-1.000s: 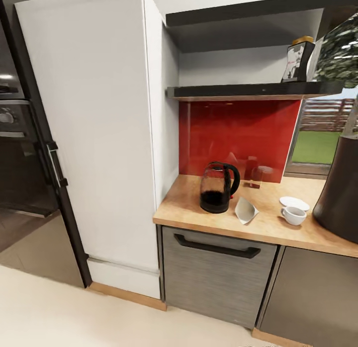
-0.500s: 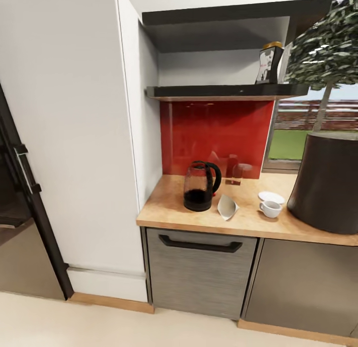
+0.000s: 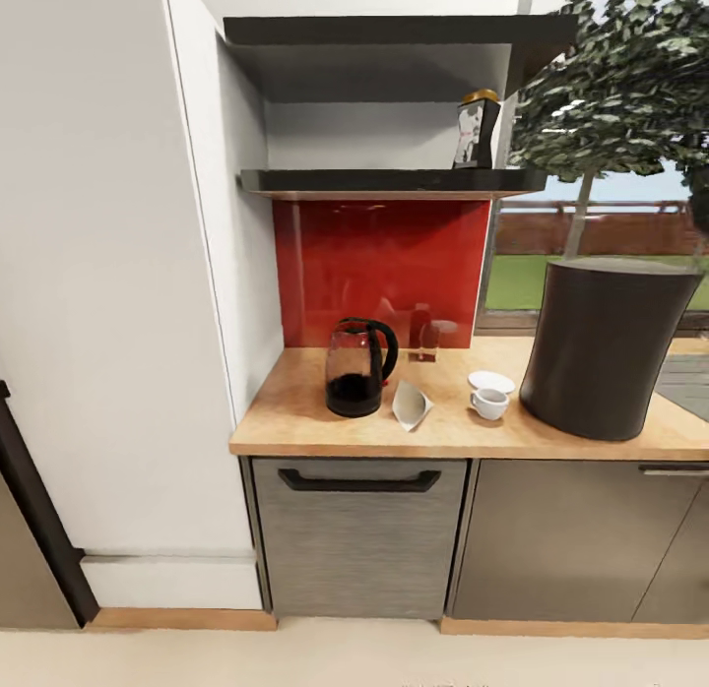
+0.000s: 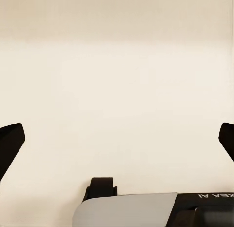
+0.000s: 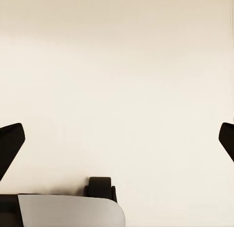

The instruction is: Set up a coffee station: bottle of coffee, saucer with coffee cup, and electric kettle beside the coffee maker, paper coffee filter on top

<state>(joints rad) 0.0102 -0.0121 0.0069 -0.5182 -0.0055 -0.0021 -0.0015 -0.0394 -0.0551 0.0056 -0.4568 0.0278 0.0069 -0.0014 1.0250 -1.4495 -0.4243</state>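
The coffee maker (image 3: 606,347), a big dark-grey drum, stands on the kitchen countertop (image 3: 295,426) at the right. Left of it lie the white saucer (image 3: 491,381) and, just in front, the coffee cup (image 3: 488,403) on the wood beside the saucer. The paper coffee filter (image 3: 410,405) lies between the cup and the glass electric kettle (image 3: 356,369). The bottle of coffee (image 3: 477,129) stands on the dark shelf (image 3: 394,182) above. My left gripper (image 4: 117,144) and right gripper (image 5: 117,144) are both open over the beige floor, far from these things.
A tall white cabinet (image 3: 108,274) flanks the counter's left end. A red backsplash (image 3: 379,269) sits under the shelf. A leafy tree (image 3: 620,87) rises behind the coffee maker by the window. A grey drawer front with a black handle (image 3: 359,482) is below the counter.
The camera has swung, so the whole scene slid left in the picture; the oven left the view and the coffee maker came fully into view. The things on the counter have not moved.
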